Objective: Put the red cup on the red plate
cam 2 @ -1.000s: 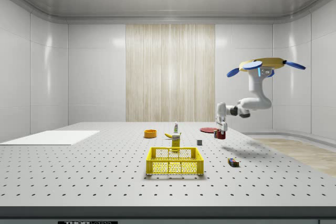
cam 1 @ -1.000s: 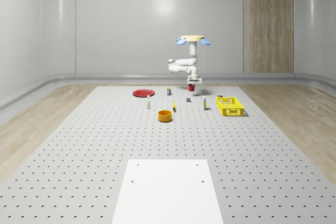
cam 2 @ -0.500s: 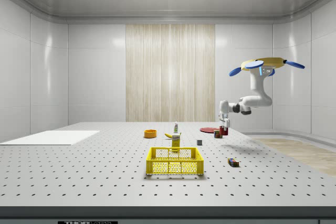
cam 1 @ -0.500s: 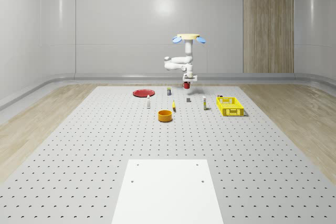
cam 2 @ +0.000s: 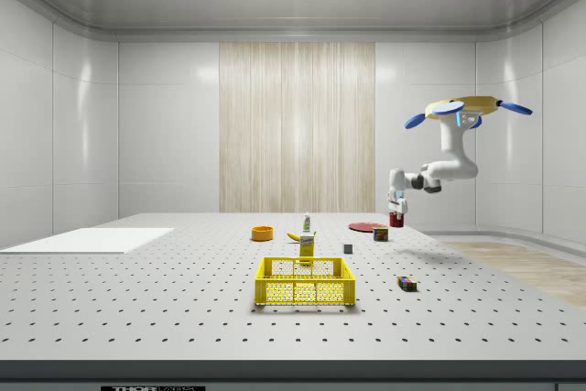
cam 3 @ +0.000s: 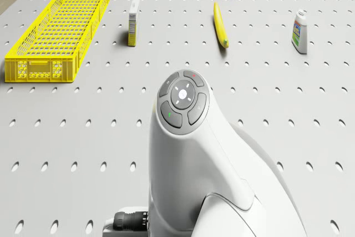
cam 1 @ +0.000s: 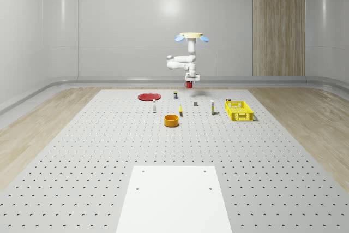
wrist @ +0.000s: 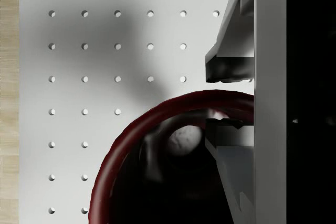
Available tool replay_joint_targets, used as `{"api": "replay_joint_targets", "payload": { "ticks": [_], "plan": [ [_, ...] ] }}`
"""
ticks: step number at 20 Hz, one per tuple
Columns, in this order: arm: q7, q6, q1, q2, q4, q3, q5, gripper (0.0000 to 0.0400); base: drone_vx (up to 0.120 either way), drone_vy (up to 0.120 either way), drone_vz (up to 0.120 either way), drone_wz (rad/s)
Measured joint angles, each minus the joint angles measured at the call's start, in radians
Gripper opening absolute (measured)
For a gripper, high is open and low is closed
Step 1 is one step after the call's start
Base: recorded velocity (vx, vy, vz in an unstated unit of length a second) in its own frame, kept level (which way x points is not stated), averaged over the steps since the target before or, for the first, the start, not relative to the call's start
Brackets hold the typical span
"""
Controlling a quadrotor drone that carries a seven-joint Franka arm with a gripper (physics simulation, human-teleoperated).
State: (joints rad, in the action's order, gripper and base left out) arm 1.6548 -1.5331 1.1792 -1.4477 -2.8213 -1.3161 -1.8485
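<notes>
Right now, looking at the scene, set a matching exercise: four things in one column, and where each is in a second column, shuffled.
Things:
1. red cup
2. red plate
3. yellow crate
4. orange bowl

Places:
A. on the table, at the whole-scene view's right
B. in the air, held by the hand
C. nearest the white sheet
D. on the table, toward the far edge, left of the drone in the whole-scene view

Pairs: 1-B, 2-D, 3-A, 4-C

Bowl (cam 1: 172, 120) lies between plate (cam 1: 149, 96) and crate (cam 1: 239, 110).
</notes>
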Motion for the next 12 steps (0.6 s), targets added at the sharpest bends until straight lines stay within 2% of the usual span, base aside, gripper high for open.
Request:
{"api": "replay_joint_targets", "payload": {
  "ticks": [12],
  "plan": [
    [0.005, -0.020, 0.006, -0.021, 0.001, -0.003, 0.009, 0.0099, 0.000, -0.120, 0.000, 0.000]
  ]
}}
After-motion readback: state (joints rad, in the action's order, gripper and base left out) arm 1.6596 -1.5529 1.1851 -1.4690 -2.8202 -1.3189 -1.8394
